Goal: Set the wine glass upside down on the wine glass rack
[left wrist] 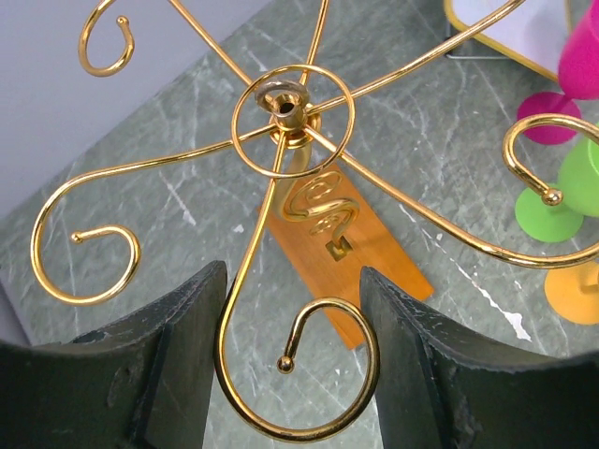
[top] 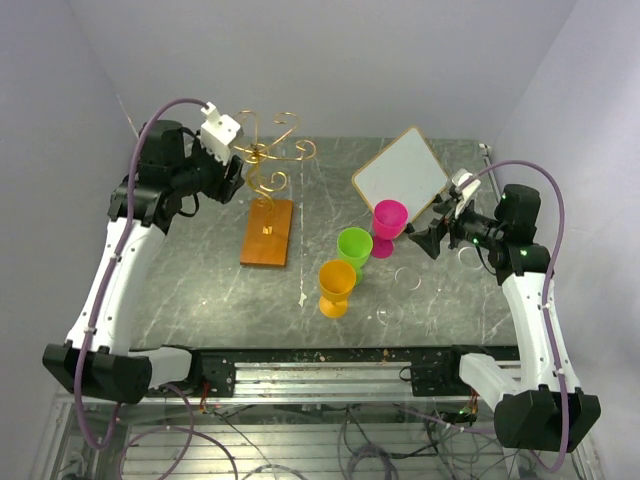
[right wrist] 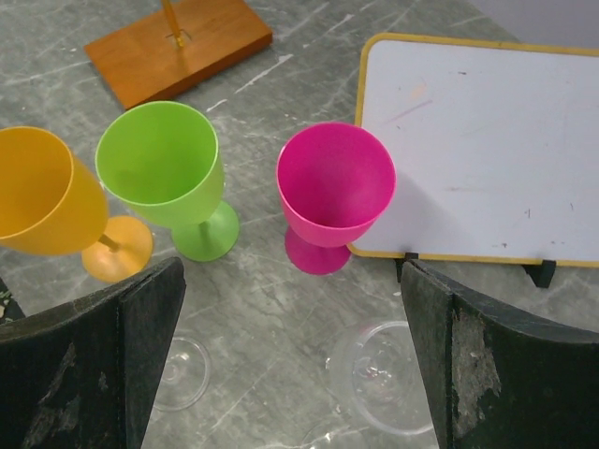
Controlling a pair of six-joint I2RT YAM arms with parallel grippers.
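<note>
Left gripper [top: 228, 182]: fingers partly closed, up at the rack [top: 268, 165]. One gold hook [left wrist: 309, 374] loops between them and is gripped. It is moving the rack by that hook. All hooks are bare.

Mid-table, upright and close together: orange glass [top: 336, 287], green glass [top: 354, 250] and pink glass [top: 389, 225], the pink one just in front of the whiteboard [top: 400, 172].

Right gripper [top: 425, 240]: fingers released and empty, hovering with the pink glass beyond them. That is the likely target, still standing on the table [top: 200, 290], well apart from the rack.

Clear glasses [right wrist: 379, 374] lie under the right wrist; their pose is unclear.

Grasp of the glass not yet made.
</note>
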